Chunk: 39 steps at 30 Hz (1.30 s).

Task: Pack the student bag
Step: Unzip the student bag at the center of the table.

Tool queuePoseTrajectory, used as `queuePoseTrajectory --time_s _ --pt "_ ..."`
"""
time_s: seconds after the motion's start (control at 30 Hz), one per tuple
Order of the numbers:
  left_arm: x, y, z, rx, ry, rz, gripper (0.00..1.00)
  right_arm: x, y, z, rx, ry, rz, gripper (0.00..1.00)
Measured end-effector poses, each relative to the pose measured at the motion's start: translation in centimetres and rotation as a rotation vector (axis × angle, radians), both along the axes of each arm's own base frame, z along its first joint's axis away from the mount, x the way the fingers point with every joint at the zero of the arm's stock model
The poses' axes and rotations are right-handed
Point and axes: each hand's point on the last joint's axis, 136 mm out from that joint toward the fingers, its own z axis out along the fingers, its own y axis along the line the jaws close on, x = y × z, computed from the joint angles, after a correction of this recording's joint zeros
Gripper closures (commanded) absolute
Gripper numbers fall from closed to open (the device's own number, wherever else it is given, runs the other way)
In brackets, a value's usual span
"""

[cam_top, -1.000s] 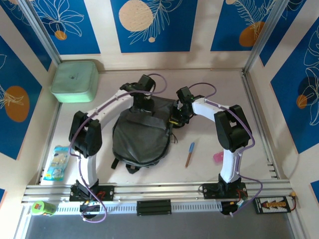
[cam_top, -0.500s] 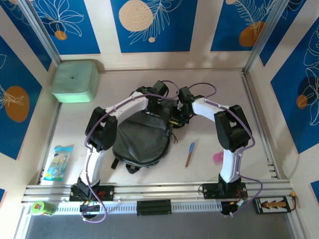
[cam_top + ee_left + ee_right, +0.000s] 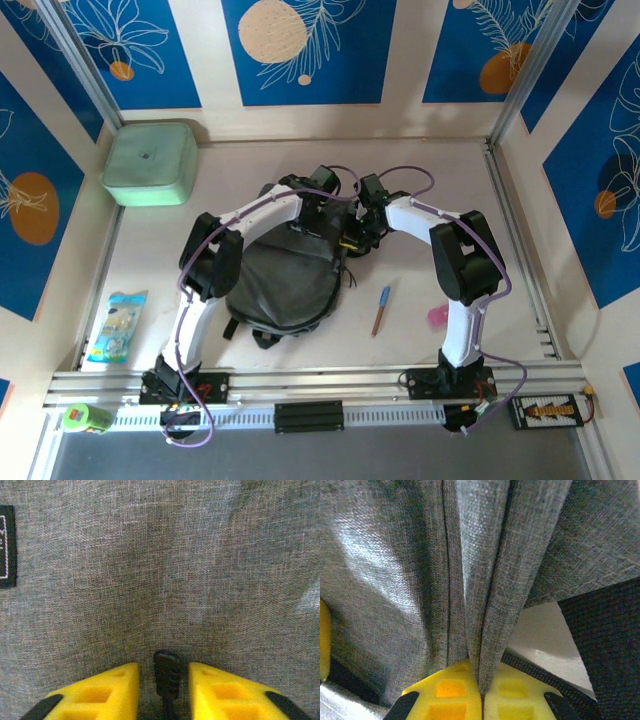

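A pale table (image 3: 430, 180) sits walled in by white panels with blue leaf-print squares (image 3: 300, 50).

In the left wrist view, the left gripper (image 3: 164, 672) has its yellow fingers (image 3: 107, 687) set narrowly apart. A black zipper pull (image 3: 167, 676) stands between them, with a thin gap on either side, so nothing is clamped. Grey weave of the student bag (image 3: 150, 580) spreads beyond the fingertips, and a small black label (image 3: 6, 547) lies at 10 o'clock.

In the right wrist view, the right gripper (image 3: 481, 682) is closed on a standing fold of the bag's fabric. The fold rises towards 12 o'clock, and a black woven strap (image 3: 605, 645) lies at 3 o'clock.

From above, the student bag (image 3: 285, 285) lies at the centre of the table. The left gripper (image 3: 320, 203) is over its far edge at 12 o'clock and the right gripper (image 3: 352, 238) is at its 1 o'clock corner. Around the bag:

- a mint-green box (image 3: 150, 162) at 10 o'clock, well apart in the far corner
- a pen (image 3: 381, 310) at 3 o'clock, nearby
- a small pink object (image 3: 439, 316) beyond the pen, by the right arm's base
- a pale blue packet (image 3: 117, 326) at 8 o'clock, by the table's left edge
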Motion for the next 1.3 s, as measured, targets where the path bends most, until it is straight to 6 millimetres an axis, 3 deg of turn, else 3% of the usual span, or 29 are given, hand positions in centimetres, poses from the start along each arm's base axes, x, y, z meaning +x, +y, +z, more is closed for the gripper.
queuePoseTrajectory --time_s 0.2,0.4,0.67,0.8,1.03,1.3 --pt "0.1 -0.1 0.1 0.003 0.000 0.003 1.00 0.0 0.0 0.0 0.000 0.000 0.000 0.99" --pt "0.0 0.3 0.4 0.009 0.006 0.025 1.00 0.0 0.0 0.0 -0.001 0.000 0.000 0.99" --pt "-0.1 2.1 4.0 -0.010 -0.040 0.085 1.00 0.1 -0.2 0.0 -0.009 -0.006 -0.004 1.00" --pt "-0.2 3.1 4.1 0.008 -0.040 0.100 1.00 0.2 -0.3 0.1 -0.026 -0.018 -0.011 1.00" --pt "0.6 6.3 2.7 0.061 -0.035 0.152 1.00 0.3 -0.4 0.0 -0.046 -0.028 -0.011 1.00" --pt "2.7 11.7 2.1 0.122 -0.043 0.242 1.00 0.3 -0.5 0.1 -0.067 -0.038 -0.007 1.00"
